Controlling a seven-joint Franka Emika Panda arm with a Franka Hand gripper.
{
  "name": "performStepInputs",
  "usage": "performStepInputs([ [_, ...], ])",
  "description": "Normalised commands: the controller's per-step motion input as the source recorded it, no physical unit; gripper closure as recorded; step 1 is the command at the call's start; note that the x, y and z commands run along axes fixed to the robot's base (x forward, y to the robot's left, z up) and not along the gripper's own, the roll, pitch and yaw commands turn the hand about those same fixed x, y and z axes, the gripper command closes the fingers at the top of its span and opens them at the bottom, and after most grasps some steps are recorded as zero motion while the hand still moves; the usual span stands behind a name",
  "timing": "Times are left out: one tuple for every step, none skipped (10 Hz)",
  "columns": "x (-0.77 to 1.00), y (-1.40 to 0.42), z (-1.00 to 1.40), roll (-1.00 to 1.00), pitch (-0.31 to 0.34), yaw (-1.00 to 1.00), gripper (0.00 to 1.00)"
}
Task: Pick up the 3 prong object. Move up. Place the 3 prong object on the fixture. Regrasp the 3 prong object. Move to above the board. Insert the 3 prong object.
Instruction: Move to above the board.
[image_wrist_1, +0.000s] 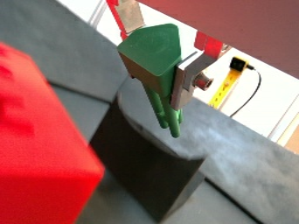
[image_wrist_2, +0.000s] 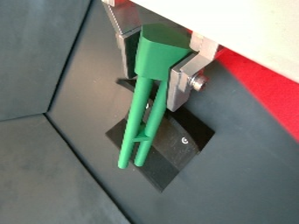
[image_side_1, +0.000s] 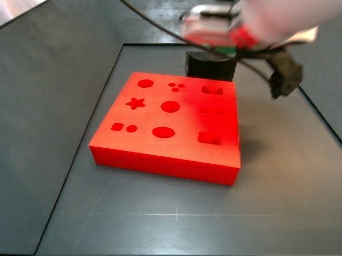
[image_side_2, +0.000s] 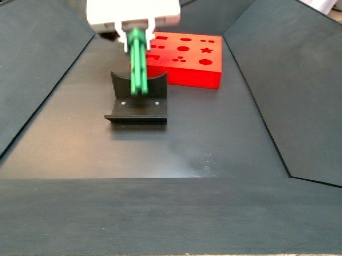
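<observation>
My gripper (image_side_2: 134, 28) is shut on the wide head of the green 3 prong object (image_side_2: 136, 65). The object hangs upright with its prongs pointing down. In both wrist views the silver fingers (image_wrist_1: 187, 77) clamp its green head (image_wrist_2: 152, 61). The prongs (image_wrist_2: 138, 140) reach down over the dark fixture (image_wrist_2: 176, 147) (image_side_2: 138, 106), which stands on the floor under the gripper. I cannot tell if the prongs touch it. The red board (image_side_2: 187, 58) with shaped cut-outs lies beside the fixture (image_side_1: 210, 66) and also shows in a side view (image_side_1: 167, 120). There the gripper (image_side_1: 225, 35) is blurred.
Sloped dark walls (image_side_2: 54, 90) enclose the grey floor on both sides. A yellow object with a cable (image_wrist_1: 237, 74) lies outside the enclosure beyond the gripper. The arm's dark cable (image_side_1: 285, 75) hangs near the fixture.
</observation>
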Motion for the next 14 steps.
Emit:
performStepInputs([
  [0.1,-0.4,1.0,0.02,0.236,0.31,1.0],
  [0.1,-0.39,1.0,0.02,0.17,0.32,1.0],
  [0.11,-0.37,1.0,0.03,0.095,0.31,1.0],
  [0.11,-0.37,1.0,0.03,0.064,0.29,1.0],
  [0.12,-0.35,1.0,0.04,0.02,0.24,1.0],
  [0.12,-0.34,1.0,0.05,-0.003,0.2,1.0],
  [0.13,-0.31,1.0,0.07,-0.022,0.15,1.0],
  [0.13,-0.29,1.0,0.08,-0.033,0.11,1.0],
  [0.13,-0.27,1.0,0.09,-0.033,0.07,1.0],
  [0.14,-0.24,1.0,0.1,-0.022,0.03,1.0],
  [0.12,-0.16,0.78,0.1,0.009,-0.01,1.0],
  [0.1,-0.12,0.61,0.1,0.045,-0.02,1.0],
  [0.09,-0.08,0.39,0.09,0.091,-0.02,1.0],
  [0.09,-0.07,0.28,0.09,0.115,-0.02,1.0],
])
